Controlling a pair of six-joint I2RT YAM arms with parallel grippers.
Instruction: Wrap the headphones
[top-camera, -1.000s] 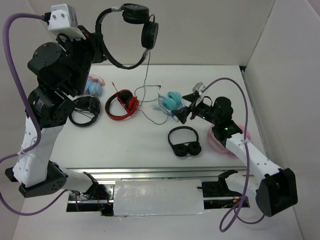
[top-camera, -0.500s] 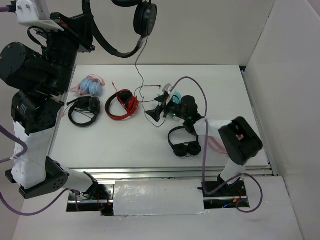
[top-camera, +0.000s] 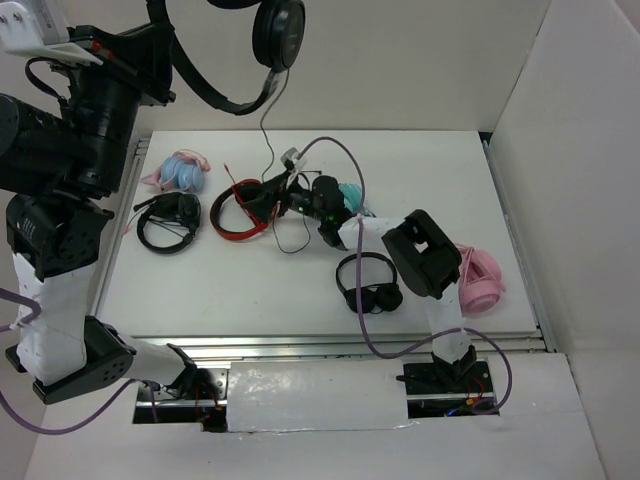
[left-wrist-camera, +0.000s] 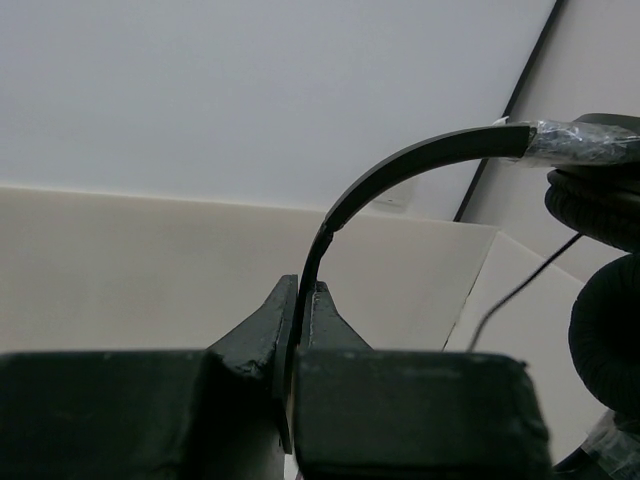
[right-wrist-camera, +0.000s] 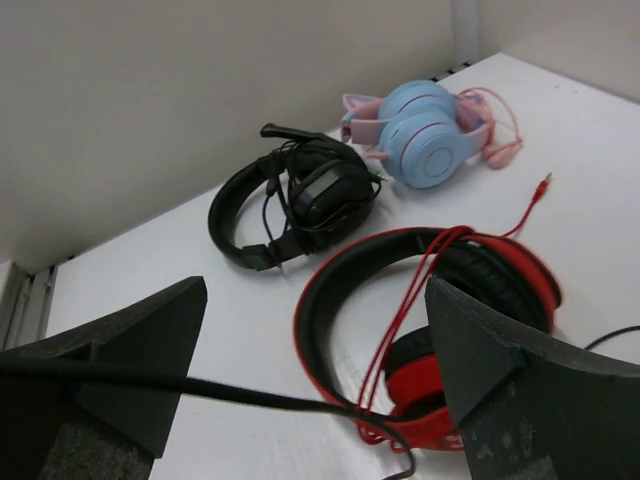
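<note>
Item: headphones, aloft at eleven o'clock. Left gripper clamped on headband. Cable hangs down. Right gripper spread wide, cable crossing its gap. Closing should clear the red headphones well below.

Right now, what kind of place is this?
Probably a robot lab bench, not a home: a left arm and a right arm stand at a white table boxed by plain walls, with red headphones, blue headphones and pink headphones laid out.
</note>
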